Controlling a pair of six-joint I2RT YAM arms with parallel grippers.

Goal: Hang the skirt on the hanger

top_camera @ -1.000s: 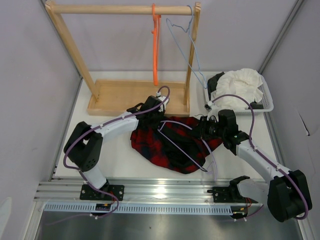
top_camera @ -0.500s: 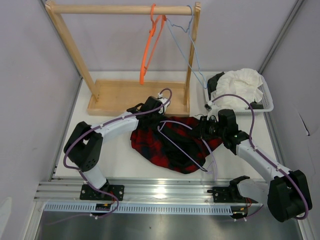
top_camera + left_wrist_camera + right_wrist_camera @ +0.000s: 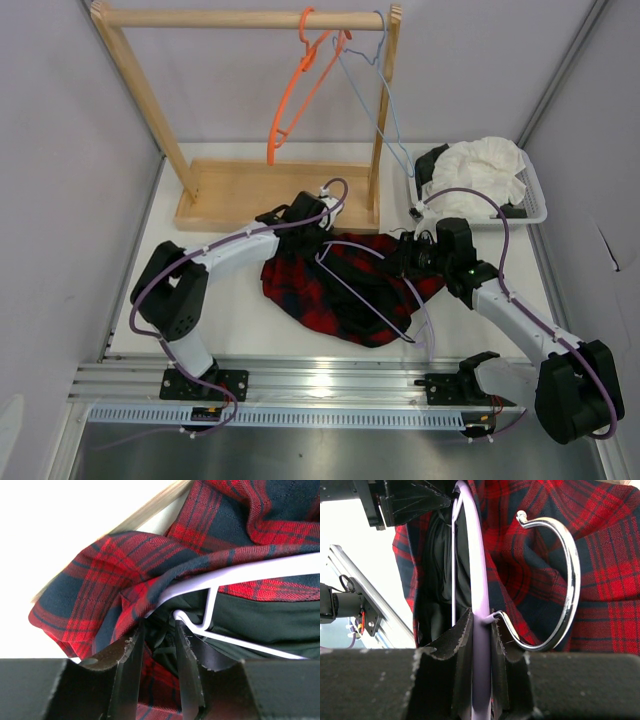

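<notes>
Skirt (image 3: 335, 295) bunched mid-table, hanger (image 3: 365, 298) lying across it, an arm at either side.

On the table (image 3: 215, 320) the plaid heap sits between both arms. The lavender frame has its neck at the right side of the heap, one shoulder reaching left, and its bottom bar slanting from far-left to near-right. The right gripper (image 3: 481, 622) is clenched on the neck just below the chrome hook (image 3: 570, 580). The left gripper (image 3: 157, 630) stands parted and pinches nothing, with dark lining in its gap. The left shoulder bend lies just beyond its fingertips, tucked under a plaid fold. That end is nearest the left arm, so dressing it looks like the left arm's job.
</notes>
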